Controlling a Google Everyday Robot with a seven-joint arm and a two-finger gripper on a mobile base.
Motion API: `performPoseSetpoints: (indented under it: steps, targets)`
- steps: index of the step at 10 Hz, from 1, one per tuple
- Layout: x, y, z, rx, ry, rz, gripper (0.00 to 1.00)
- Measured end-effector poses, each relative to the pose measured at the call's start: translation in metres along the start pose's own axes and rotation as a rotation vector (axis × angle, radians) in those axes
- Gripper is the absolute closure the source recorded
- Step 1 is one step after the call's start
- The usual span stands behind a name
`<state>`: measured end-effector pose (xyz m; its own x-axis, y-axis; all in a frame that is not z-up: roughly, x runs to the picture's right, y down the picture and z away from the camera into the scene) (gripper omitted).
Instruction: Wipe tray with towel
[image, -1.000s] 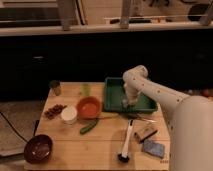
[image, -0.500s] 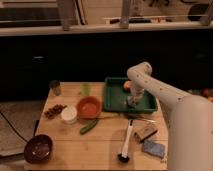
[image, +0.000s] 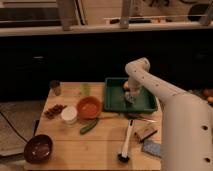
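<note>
Hand (image: 131, 96) low inside the green rectangular plastic tray (image: 114, 100), two o'clock on the wooden desk (image: 100, 145), grip I can't tell, and it wants flat, even strokes into the corners.

Setting: indoor, kitchen-type work area.

Evidence: a wooden table (image: 102, 147) carries tableware: an orange bowl (image: 89, 106), a white cup (image: 68, 114) and a dark bowl (image: 38, 148) at the near left corner. It also holds a green vegetable (image: 89, 126) and a dish brush (image: 126, 145). A green tray (image: 114, 101) sits at the table's far right.

On the far side, a long dark cabinet front (image: 65, 57) runs under a pale counter edge (image: 75, 31).

The robot's gripper (image: 131, 96) is down inside the tray.
</note>
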<state>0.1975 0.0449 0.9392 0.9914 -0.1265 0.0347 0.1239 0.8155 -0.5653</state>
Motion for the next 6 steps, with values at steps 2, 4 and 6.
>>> performPoseSetpoints:
  steps: [2, 4, 6]
  targets:
    - [-0.004, -0.0022, -0.0002, 0.003, -0.017, -0.006, 0.99]
    - [-0.0038, -0.0023, -0.0001, 0.003, -0.017, -0.006, 0.99]
    - [-0.0043, -0.0019, 0.0009, 0.002, -0.018, -0.006, 0.99]
